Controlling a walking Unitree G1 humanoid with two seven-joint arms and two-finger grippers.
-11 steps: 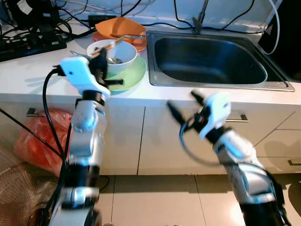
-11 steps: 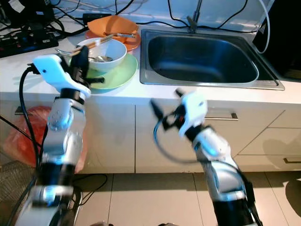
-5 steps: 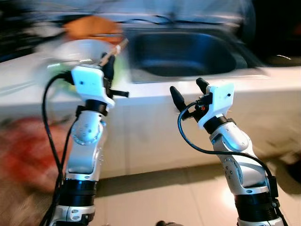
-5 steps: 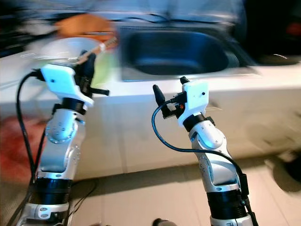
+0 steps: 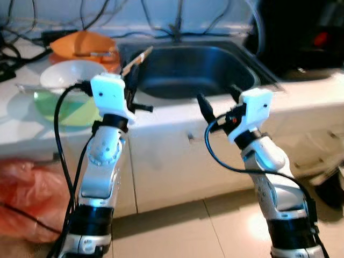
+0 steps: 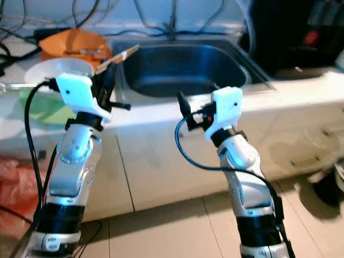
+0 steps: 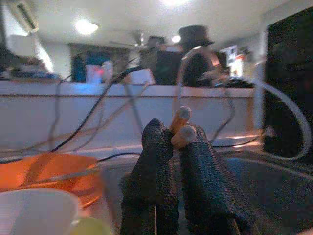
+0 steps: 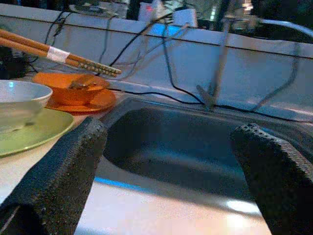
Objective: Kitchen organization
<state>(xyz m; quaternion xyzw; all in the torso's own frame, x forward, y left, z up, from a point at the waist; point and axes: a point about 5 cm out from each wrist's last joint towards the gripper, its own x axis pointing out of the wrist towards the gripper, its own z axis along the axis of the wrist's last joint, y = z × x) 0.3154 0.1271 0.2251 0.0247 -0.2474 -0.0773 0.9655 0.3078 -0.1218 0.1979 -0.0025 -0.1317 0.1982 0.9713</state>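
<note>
Wooden chopsticks (image 5: 137, 57), two, pinched in left claw (image 5: 132, 80), right claw (image 5: 217, 103) spread

The two eye views look forward and down from the head at the same sink (image 5: 199, 70) and table (image 5: 172, 115), from near. Each wrist view looks low and close along its own fingers toward the sink (image 8: 195, 152), sharing the orange dish (image 8: 76, 93).

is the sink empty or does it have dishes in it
Empty as far as visible: the sink basin shows bare dark metal. The chopsticks are in the left gripper, not in it.
</note>
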